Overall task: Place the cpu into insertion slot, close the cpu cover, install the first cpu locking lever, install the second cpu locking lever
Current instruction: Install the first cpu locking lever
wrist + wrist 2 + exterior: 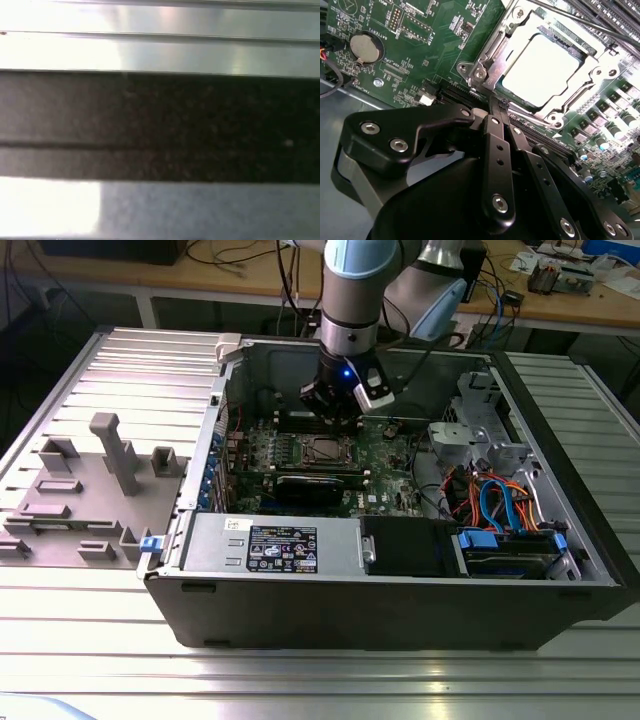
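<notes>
The cpu (540, 70) lies flat in the insertion slot (470, 67), its pale metal top showing through the cpu cover (602, 75), a silvery frame lying down around it. A thin metal lever (492, 47) runs along the socket's side. My gripper (501, 106) is shut with nothing seen between its black fingers, and its tip is at the socket's back edge. In the exterior view the gripper (335, 418) hangs just above the socket (325, 450) in the open computer case.
A black graphics card (318, 485) lies just in front of the socket. A coin battery (366, 46) sits on the green board. Drive cage and coloured cables (500, 505) fill the case's right. Grey fixtures (110, 450) stand on the table at the exterior view's left.
</notes>
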Tool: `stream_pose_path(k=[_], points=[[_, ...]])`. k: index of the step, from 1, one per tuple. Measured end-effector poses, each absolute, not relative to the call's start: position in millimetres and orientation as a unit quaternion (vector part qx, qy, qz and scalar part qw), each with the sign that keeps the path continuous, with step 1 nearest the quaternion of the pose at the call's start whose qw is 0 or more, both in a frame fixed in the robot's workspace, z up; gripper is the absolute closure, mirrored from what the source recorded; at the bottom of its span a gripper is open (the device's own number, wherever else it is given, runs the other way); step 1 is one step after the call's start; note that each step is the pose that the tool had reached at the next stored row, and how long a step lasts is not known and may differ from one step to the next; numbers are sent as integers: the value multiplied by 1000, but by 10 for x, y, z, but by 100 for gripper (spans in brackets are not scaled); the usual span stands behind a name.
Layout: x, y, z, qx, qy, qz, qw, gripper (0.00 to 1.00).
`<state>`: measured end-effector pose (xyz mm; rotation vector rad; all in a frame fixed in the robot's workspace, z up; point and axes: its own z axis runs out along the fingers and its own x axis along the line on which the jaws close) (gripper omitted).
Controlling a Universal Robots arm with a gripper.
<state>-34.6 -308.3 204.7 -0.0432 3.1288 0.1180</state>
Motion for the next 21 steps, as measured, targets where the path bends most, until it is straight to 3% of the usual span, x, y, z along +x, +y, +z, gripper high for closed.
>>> stream_pose_path(k=[16, 21], points=[[-302, -3144, 2011, -14, 999, 41, 0, 89], [-298, -3141, 2007, -14, 998, 54, 1, 89]])
